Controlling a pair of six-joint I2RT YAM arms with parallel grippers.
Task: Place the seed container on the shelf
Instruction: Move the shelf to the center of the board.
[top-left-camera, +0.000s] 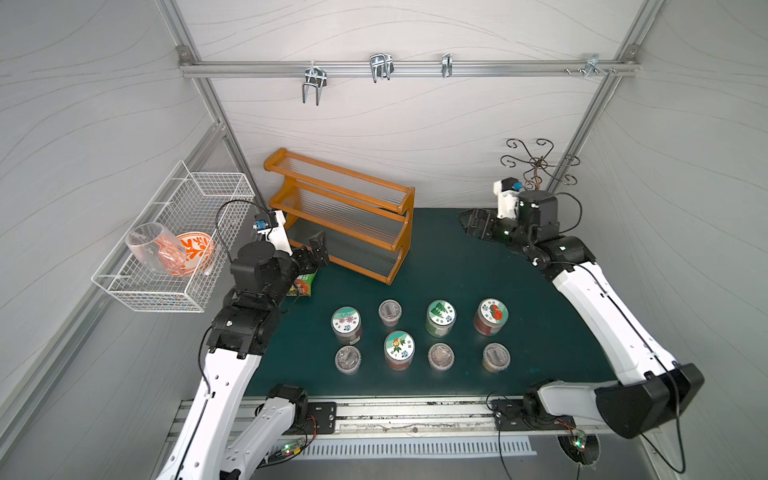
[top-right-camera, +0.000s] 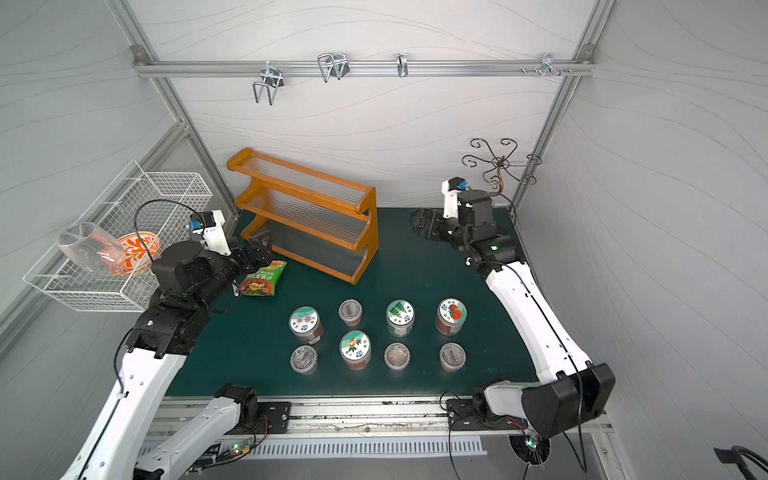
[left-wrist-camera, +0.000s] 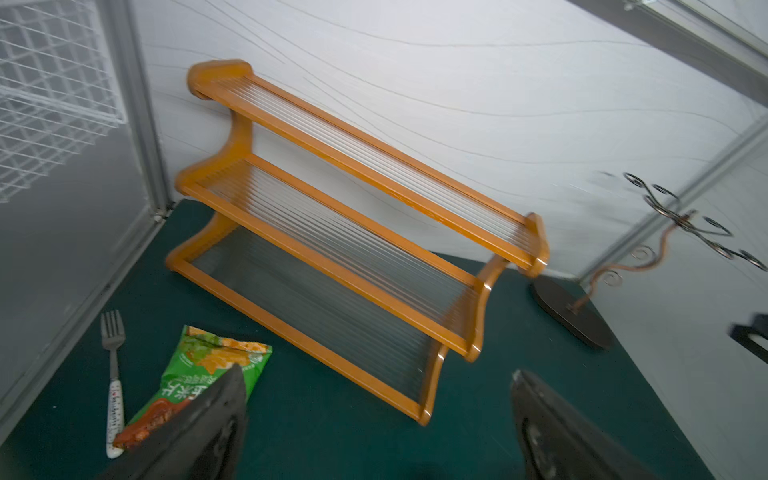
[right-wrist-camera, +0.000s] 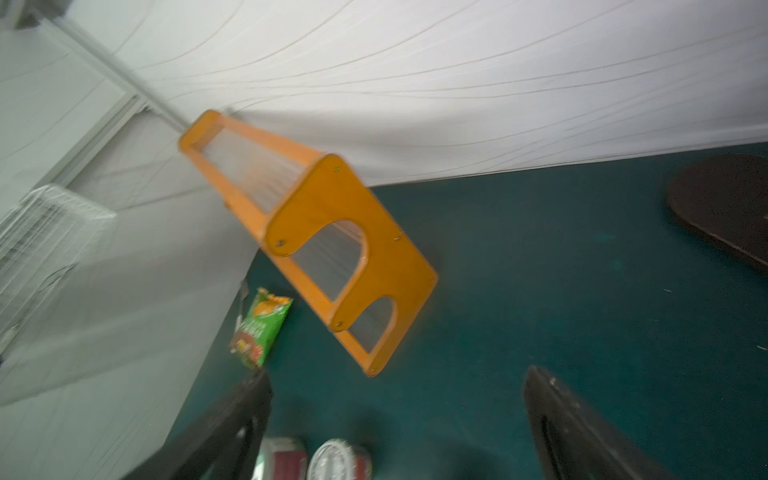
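Left pincer (left-wrist-camera: 378, 374) spread, empty, before shelf (left-wrist-camera: 353, 232), right pincer (right-wrist-camera: 397, 372) spread, empty, jars (top-left-camera: 440, 318) in two rows on bench (top-left-camera: 457, 257), seed one unclear, fork (left-wrist-camera: 113, 374) clearest in left wrist view, bag (top-left-camera: 305, 284) partly under arm.

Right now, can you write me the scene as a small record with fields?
shelf: three tiers, at the back wall, no jar on it
jars: eight, upright, two rows of four on the green mat
left claw: open, holds nothing, beside the snack bag, facing the shelf
right claw: open, holds nothing, at the mat's back right
wire basket: glass and orange bowl inside
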